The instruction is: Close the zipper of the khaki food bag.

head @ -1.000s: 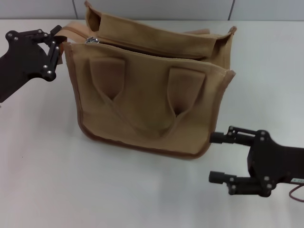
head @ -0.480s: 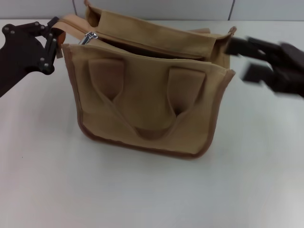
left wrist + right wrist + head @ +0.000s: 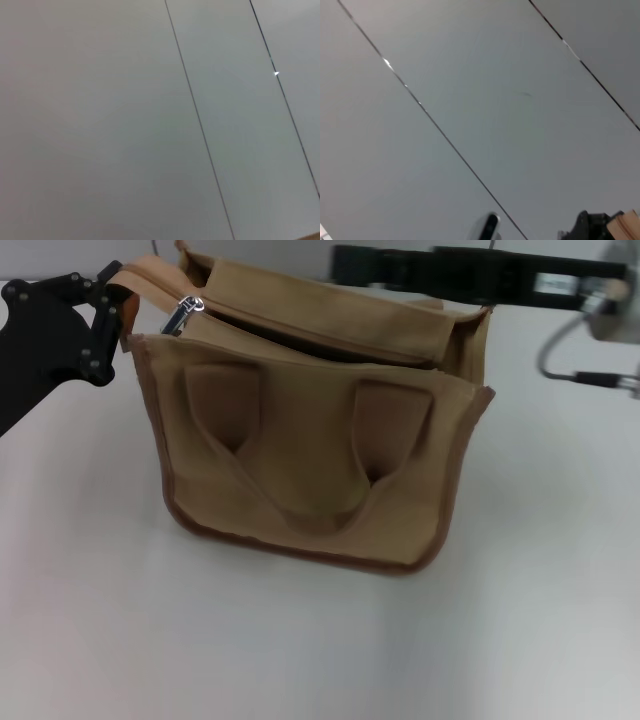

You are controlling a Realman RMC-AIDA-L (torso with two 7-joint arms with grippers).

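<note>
We see a white table, matte and plain, filling most of the head view. Behind it runs a pale grey panelled wall. In the left wrist view the wall shows thin dark seams between panels. The right wrist view shows the same wall, its seams running diagonally.

White table, plain smooth top, carries everything. Khaki food bag stands directly on it, upright, brown-piped bottom edge touching surface. Bare table surface in front of bag, also to bag's left and right. Behind bag, table's far edge meets grey panelled wall. Bag's front handle hangs flat against bag's front face, not reaching table.
</note>
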